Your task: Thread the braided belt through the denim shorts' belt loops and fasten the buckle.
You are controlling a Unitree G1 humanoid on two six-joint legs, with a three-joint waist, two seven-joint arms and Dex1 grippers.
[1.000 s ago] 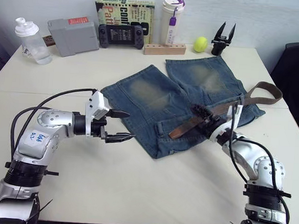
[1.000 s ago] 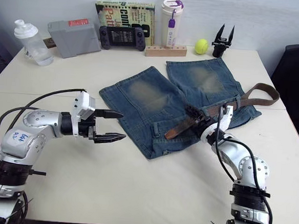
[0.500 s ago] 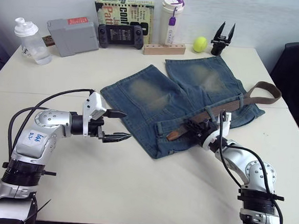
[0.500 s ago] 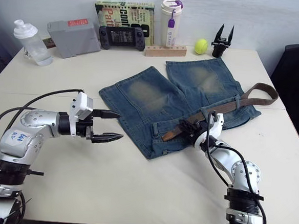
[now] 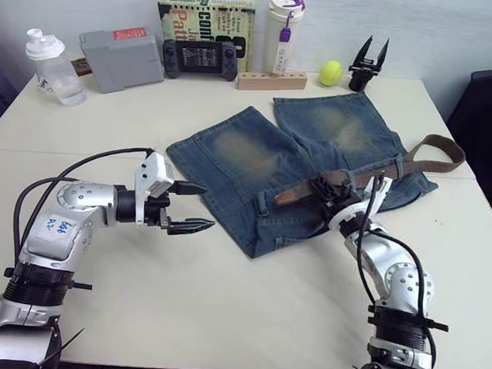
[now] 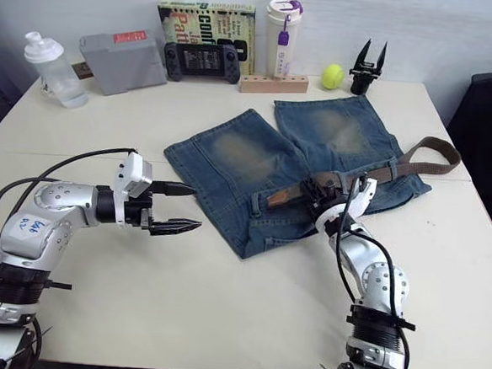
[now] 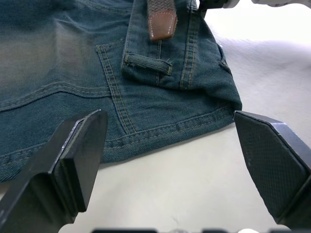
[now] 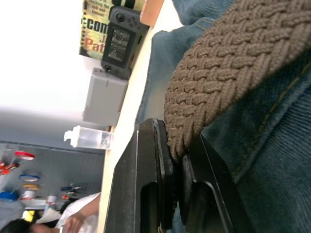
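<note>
Belt (image 5: pixel 373 174) threading is well under way: your right gripper (image 5: pixel 328 190) has its jaws clamped on the strap lying across the shorts (image 5: pixel 298 167) on the worktop (image 5: pixel 220 318), left gripper (image 5: pixel 192 208) wide beside them, loop (image 7: pixel 146 64) ahead empty, buckle unfastened.

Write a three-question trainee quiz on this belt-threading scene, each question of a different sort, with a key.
1. True or false: the right gripper is shut on the braided belt.
2. The left gripper is: A) open, hovering beside the denim shorts; B) shut on a belt loop; C) holding the tennis ball.
3. Fill in: the belt's tan leather tip lies on the shorts' ____, just short of a belt loop.

Key:
1. True; the strap sits pinched between the fingers in the right wrist view.
2. A.
3. Waistband.
</note>
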